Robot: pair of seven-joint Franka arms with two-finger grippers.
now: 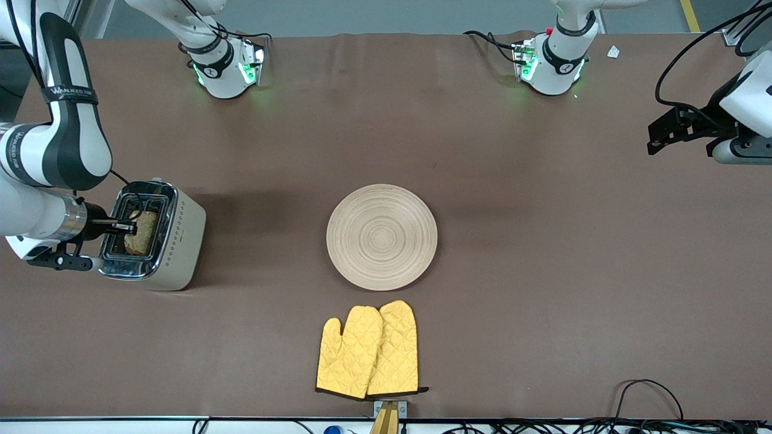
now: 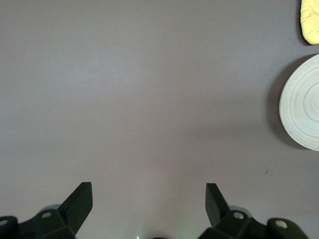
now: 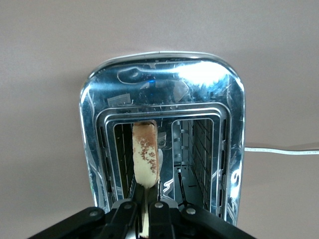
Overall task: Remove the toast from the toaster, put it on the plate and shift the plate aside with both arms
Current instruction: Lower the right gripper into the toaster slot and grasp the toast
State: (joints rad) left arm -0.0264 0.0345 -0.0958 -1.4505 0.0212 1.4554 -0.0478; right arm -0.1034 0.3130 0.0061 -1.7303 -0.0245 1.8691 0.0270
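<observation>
While my right hand (image 1: pixel 134 227) clamps toast (image 1: pixel 142 232) upright in toaster (image 1: pixel 175 241) slot for lift-out, left hand (image 2: pixel 148 201) waits apart above bench (image 1: pixel 543 271); plate (image 1: pixel 382 236) ready.

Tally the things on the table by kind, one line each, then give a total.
Toaster: 1
Toast, standing in a toaster slot: 1
Plate: 1
Yellow oven mitts, side by side: 2
Total: 5
</observation>
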